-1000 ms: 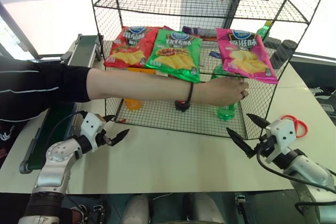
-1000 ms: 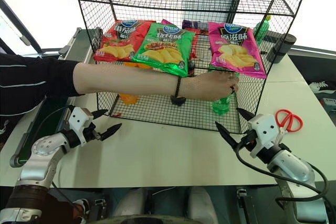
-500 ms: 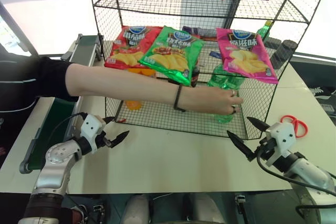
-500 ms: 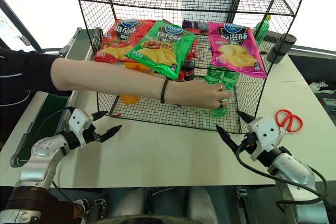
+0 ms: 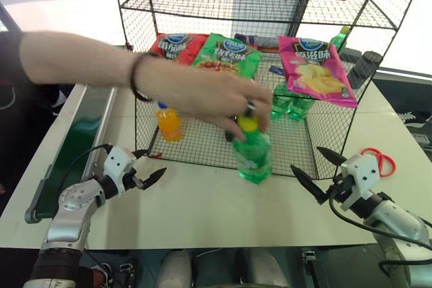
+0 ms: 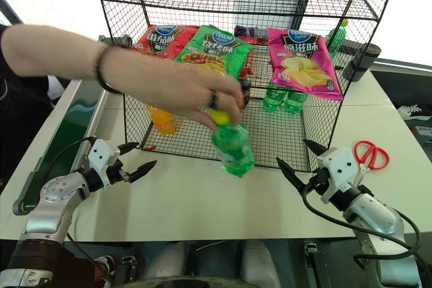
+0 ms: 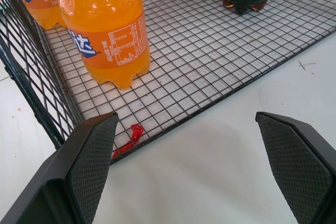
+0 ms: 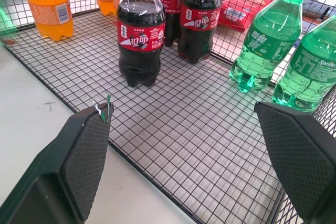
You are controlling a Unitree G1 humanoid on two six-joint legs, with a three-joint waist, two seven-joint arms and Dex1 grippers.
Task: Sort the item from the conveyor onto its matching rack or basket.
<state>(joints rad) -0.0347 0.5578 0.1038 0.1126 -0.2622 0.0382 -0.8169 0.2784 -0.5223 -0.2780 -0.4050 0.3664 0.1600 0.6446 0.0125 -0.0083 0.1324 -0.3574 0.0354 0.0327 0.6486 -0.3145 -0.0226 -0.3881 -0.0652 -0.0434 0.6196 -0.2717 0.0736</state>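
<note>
A person's hand (image 5: 223,99) holds the item, a green bottle (image 5: 254,156) with a yellow cap, tilted in the air just in front of the basket's front edge. The black wire rack (image 5: 335,133), with a low basket and shelves above, stands at the middle of the white table. The dark green conveyor (image 5: 75,145) runs along the table's left side. My left gripper (image 5: 152,164) hovers open over the table at the basket's front left corner, empty. My right gripper (image 5: 307,159) hovers open at the front right corner, also empty.
The basket holds orange bottles (image 7: 105,35), cola bottles (image 8: 139,40) and two more green bottles (image 8: 268,35). Chip bags (image 5: 317,72) lie on the shelf above. Red-handled scissors (image 5: 378,160) lie on the table beyond my right gripper. A dark cup (image 5: 365,67) stands at the back right.
The person's hand lifted a green bottle out of the basket's right side and carried it forward and left, past the front edge. Both my grippers stayed still and open.
</note>
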